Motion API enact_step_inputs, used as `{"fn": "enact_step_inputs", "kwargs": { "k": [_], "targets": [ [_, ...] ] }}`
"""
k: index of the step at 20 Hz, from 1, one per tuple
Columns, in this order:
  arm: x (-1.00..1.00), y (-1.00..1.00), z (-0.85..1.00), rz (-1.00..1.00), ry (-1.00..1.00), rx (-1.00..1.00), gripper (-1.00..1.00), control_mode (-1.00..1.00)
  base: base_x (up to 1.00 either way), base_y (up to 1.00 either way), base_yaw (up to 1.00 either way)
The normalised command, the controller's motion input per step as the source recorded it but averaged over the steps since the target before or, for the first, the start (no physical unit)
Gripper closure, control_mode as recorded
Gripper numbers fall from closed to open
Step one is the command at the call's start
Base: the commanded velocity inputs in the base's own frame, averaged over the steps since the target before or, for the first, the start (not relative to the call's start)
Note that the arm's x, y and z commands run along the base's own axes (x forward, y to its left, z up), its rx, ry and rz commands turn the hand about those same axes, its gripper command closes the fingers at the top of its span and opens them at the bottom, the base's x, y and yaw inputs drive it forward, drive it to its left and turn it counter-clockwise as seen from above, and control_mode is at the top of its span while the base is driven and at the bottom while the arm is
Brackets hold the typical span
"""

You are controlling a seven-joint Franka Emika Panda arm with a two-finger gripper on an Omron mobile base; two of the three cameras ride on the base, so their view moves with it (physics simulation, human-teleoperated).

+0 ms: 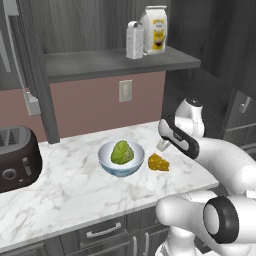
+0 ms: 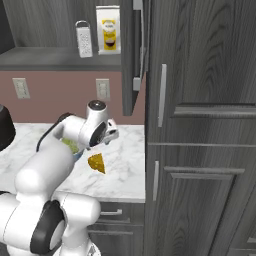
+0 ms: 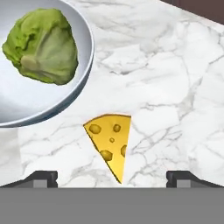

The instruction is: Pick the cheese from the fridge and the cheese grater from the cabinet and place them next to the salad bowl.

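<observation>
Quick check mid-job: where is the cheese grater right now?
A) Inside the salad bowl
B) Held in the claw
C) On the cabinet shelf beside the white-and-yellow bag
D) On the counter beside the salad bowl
C: the cheese grater stands on the cabinet shelf next to the white-and-yellow bag.

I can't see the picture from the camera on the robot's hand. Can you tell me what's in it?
A yellow cheese wedge with holes lies on a white marble counter, between the gripper's two open dark fingertips. Beside it, not touching, sits a pale salad bowl holding green lettuce.
</observation>
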Motion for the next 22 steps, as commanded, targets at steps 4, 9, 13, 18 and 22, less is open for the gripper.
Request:
{"fn": "enact_step_inputs", "kwargs": {
  "k": [4, 9, 13, 18, 22],
  "targets": [
    [-0.25, 0.00, 0.45, -0.20, -0.05, 0.00, -1.00, -1.00, 0.00, 0.00, 0.00],
    [-0.47, 0.00, 0.31, -0.30, -0.12, 0.00, -1.00, -1.00, 0.00, 0.00, 0.00],
    [-0.37, 0.16, 0.37, -0.23, -0.17, 0.00, -1.00, -1.00, 0.00, 0.00, 0.00],
    [-0.10, 0.29, 0.73, -0.07, -0.28, 0.01, -1.00, -1.00, 0.00, 0.00, 0.00],
    [-0.34, 0.27, 0.87, -0.01, -0.22, 0.05, -1.00, -1.00, 0.00, 0.00, 0.00]
  ]
}}
